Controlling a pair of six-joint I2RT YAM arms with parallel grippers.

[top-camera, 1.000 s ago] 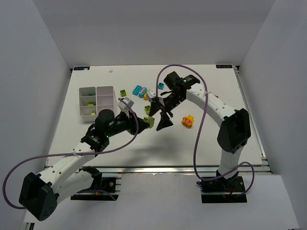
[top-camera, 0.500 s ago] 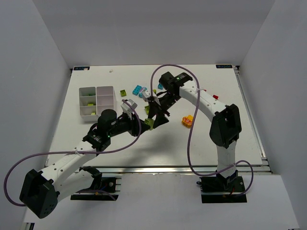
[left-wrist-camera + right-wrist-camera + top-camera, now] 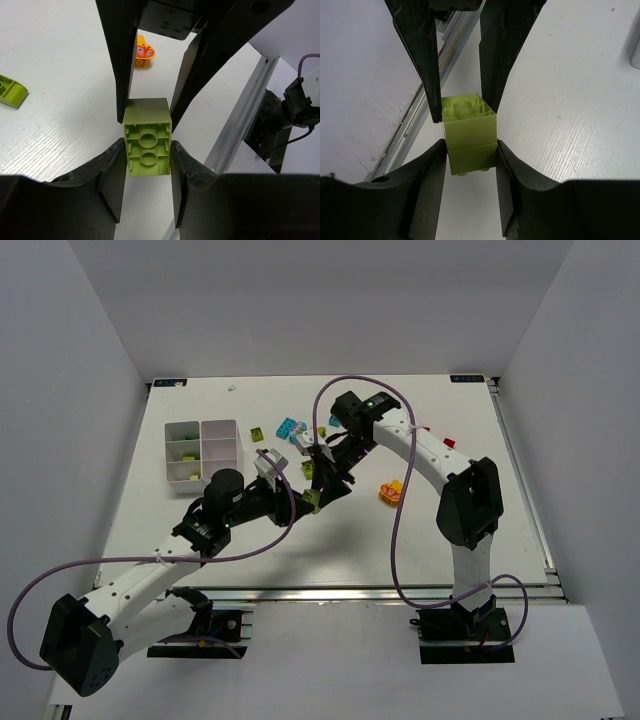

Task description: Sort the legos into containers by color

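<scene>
Two lime legos stuck together as one stack [image 3: 314, 502] hang above the table in front of the arms. My left gripper [image 3: 147, 146] is shut on the half with the hollow underside [image 3: 148, 155]. From the opposite side, my right gripper [image 3: 470, 145] has both pads against the studded half [image 3: 471, 157]. In the top view the two grippers meet nose to nose, left [image 3: 306, 500] and right [image 3: 323, 488]. The white divided tray [image 3: 201, 445] stands at the far left, with lime pieces in its left compartments.
Loose legos lie beyond the grippers: cyan [image 3: 288, 426], lime [image 3: 257, 433], green [image 3: 307, 469], a yellow-orange one [image 3: 391, 491] to the right and red [image 3: 448, 442] further right. The left wrist view shows a lime slope brick [image 3: 11, 91] and the yellow-orange brick [image 3: 143, 51].
My right gripper came in from the right, moved its open jaws around the lime stack and closed on it. The left gripper kept its hold and barely moved.
</scene>
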